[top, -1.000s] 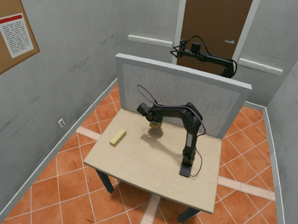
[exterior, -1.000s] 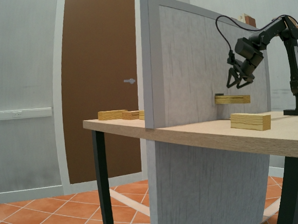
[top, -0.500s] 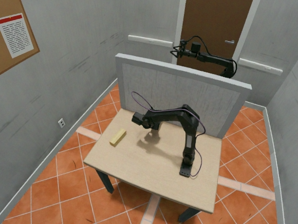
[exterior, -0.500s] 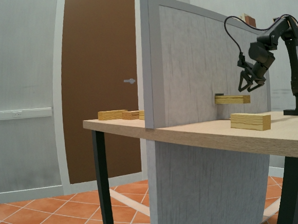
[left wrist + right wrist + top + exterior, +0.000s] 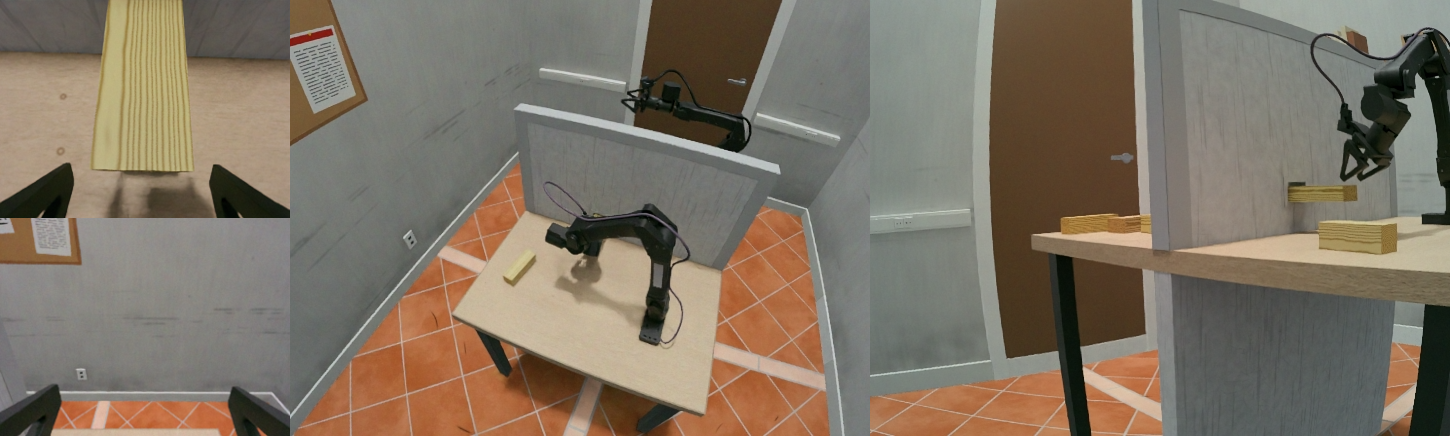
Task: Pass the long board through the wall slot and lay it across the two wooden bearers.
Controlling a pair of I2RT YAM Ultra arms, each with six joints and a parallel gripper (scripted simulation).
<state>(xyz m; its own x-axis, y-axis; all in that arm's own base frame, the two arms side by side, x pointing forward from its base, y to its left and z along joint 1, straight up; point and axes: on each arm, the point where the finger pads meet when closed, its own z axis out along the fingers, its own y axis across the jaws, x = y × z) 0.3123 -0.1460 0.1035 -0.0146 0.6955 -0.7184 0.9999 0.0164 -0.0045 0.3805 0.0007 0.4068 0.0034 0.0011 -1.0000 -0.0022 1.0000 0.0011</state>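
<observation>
The long board (image 5: 1322, 193) (image 5: 146, 88) sticks out level from the slot (image 5: 1296, 184) in the grey panel wall (image 5: 640, 170) (image 5: 1240, 125), above the table. Its far part is hidden behind the wall. My left gripper (image 5: 1352, 179) (image 5: 141, 172) is open and empty, just above and beyond the board's near end, with its tips to either side of that end in the left wrist view. My right gripper (image 5: 626, 97) (image 5: 144, 393) is open and empty, high on the other side of the wall. Wooden pieces (image 5: 1088, 224) (image 5: 1125, 224) lie on that side; which are bearers I cannot tell.
A yellow wooden block (image 5: 519, 267) (image 5: 1355, 237) lies on the left arm's side of the table (image 5: 590, 345) (image 5: 1220, 260). The wall's top edge (image 5: 640, 135) stands between the two arms. Another piece on the far side is partly hidden by the wall's end.
</observation>
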